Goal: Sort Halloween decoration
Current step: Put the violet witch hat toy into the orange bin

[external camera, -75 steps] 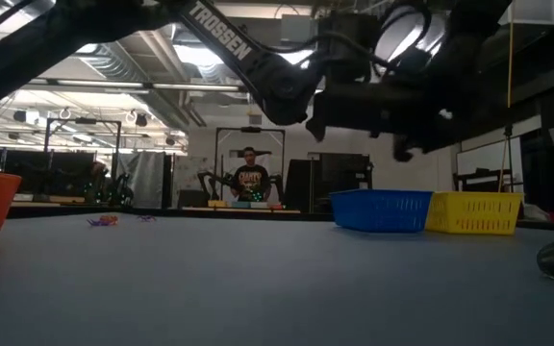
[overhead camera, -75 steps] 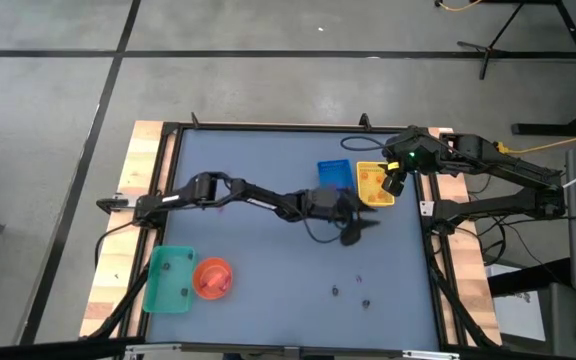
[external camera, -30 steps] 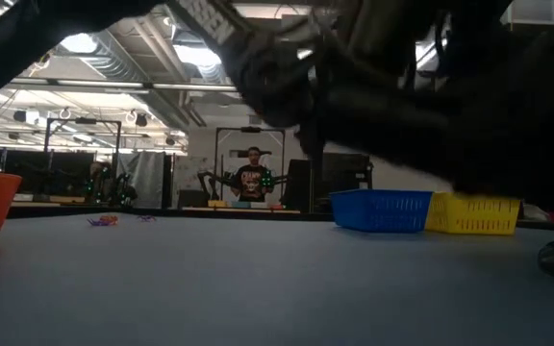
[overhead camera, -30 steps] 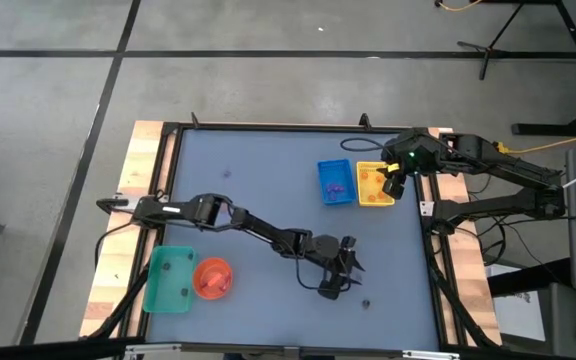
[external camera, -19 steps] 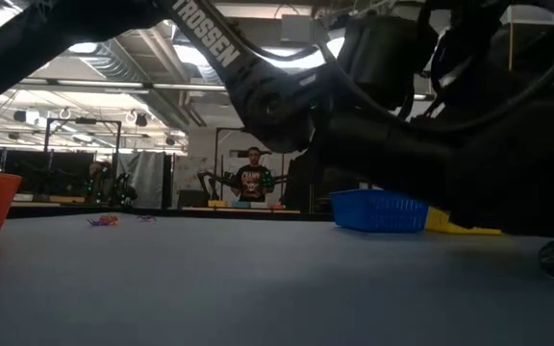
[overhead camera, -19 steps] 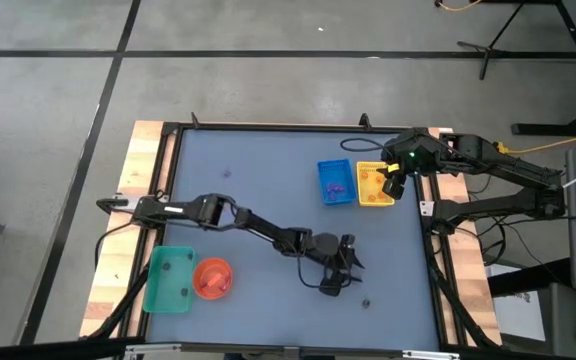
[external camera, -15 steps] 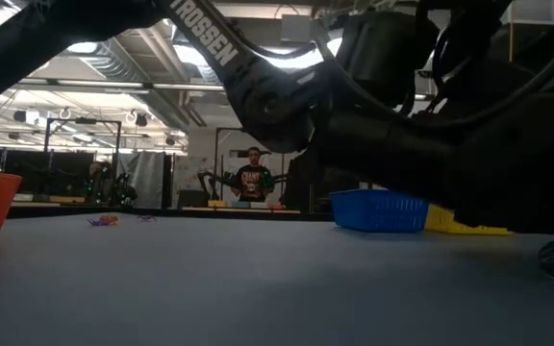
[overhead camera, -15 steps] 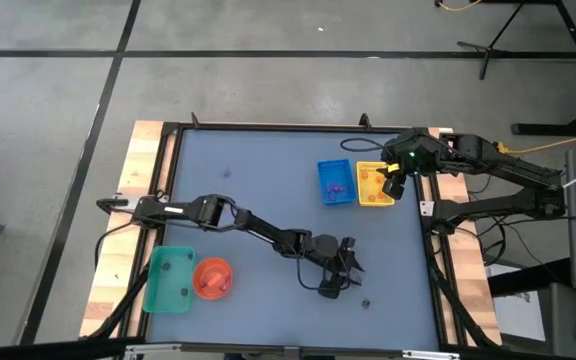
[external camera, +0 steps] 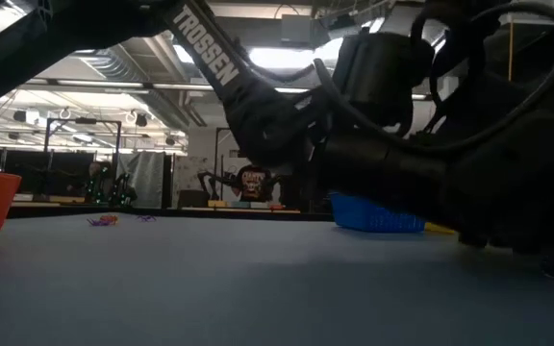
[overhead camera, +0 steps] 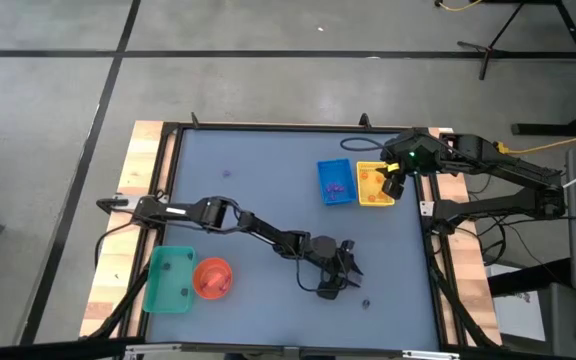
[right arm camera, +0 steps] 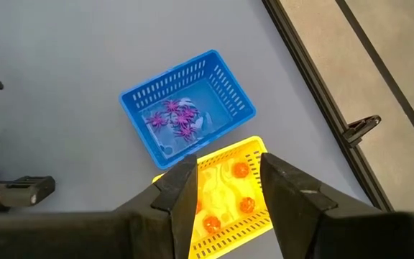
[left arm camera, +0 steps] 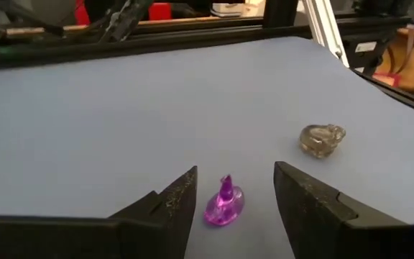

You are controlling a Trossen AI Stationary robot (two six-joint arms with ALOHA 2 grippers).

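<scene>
between the spread fingers of the left tool (left arm camera: 228, 198) a purple piece (left arm camera: 224, 203) stands on the tabletop (left arm camera: 106, 122), ungripped; just beyond lies a smoky piece (left arm camera: 322, 139). far off, purple pieces fill the blue tray (right arm camera: 185, 115), orange ones the yellow tray (right arm camera: 225, 198), under the open, empty right tool (right arm camera: 221, 180); sorting looks partly done.

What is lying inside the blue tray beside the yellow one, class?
Inside the blue tray lie several purple pieces, spiky like spiders, clustered near the middle, with a pale patch beside them that cannot be made out. The tray's near wall hides part of the floor.
</scene>
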